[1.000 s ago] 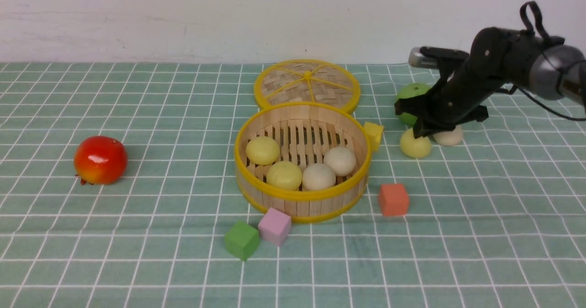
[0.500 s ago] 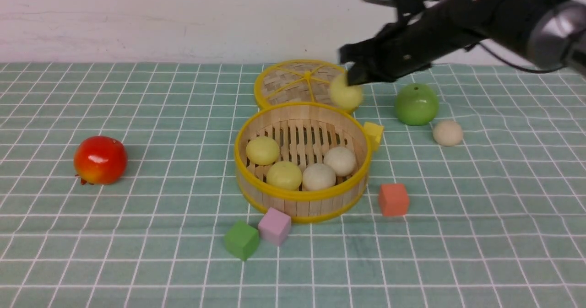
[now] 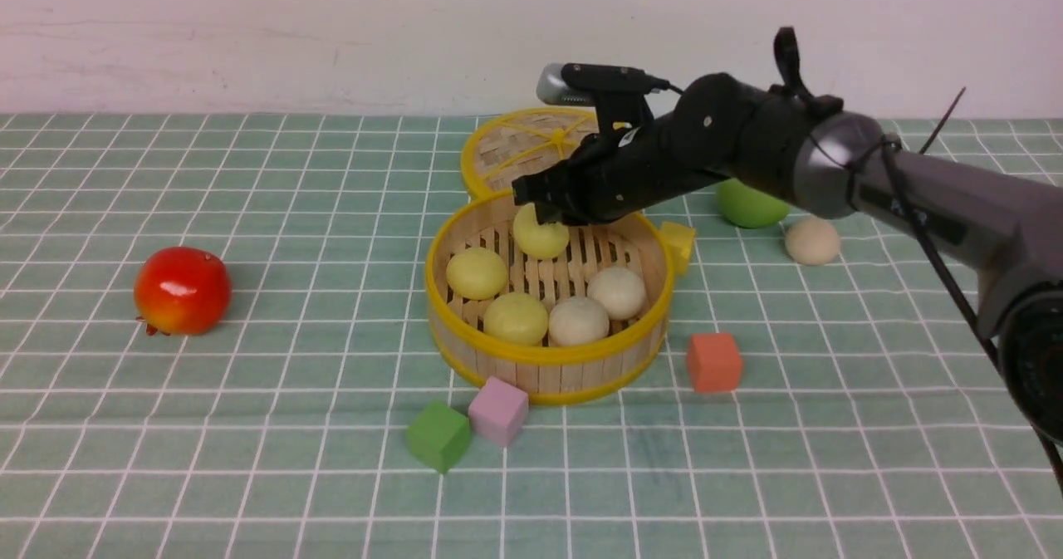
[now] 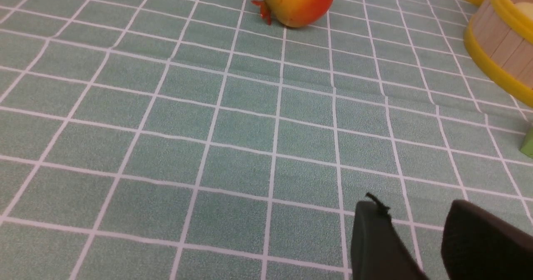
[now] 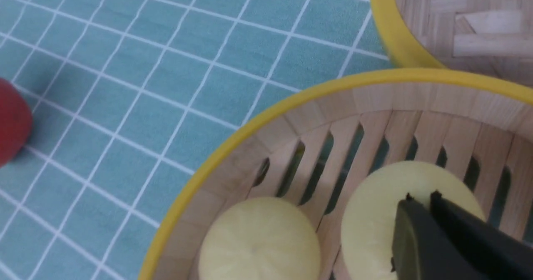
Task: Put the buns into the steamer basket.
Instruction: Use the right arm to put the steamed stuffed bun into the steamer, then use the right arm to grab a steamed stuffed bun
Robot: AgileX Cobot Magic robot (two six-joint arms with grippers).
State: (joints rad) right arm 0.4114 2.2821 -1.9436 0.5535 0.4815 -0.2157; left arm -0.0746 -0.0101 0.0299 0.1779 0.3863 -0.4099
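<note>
The steamer basket (image 3: 544, 358) stands mid-table on the green checked cloth. On its slatted floor lie two pale yellow buns (image 3: 476, 272) (image 3: 515, 317) and two beige ones (image 3: 578, 320) (image 3: 616, 291). My right gripper (image 3: 544, 210) reaches in over the back rim, shut on a third yellow bun (image 3: 540, 235) held low inside the basket. In the right wrist view the dark fingertips (image 5: 416, 207) pinch that bun's top (image 5: 374, 213). One beige bun (image 3: 812, 240) lies on the cloth to the right. My left gripper (image 4: 412, 207) hovers open over bare cloth, holding nothing.
The woven lid (image 3: 531, 139) lies flat behind the basket. A green apple (image 3: 747, 206) sits behind the right arm and a red fruit (image 3: 182, 290) at far left. Yellow (image 3: 679, 242), orange (image 3: 713, 361), pink (image 3: 498, 410) and green (image 3: 438, 435) cubes ring the basket.
My right gripper lifted the yellow bun from beside the green apple, carried it left over the lid and lowered it into the back of the basket.
</note>
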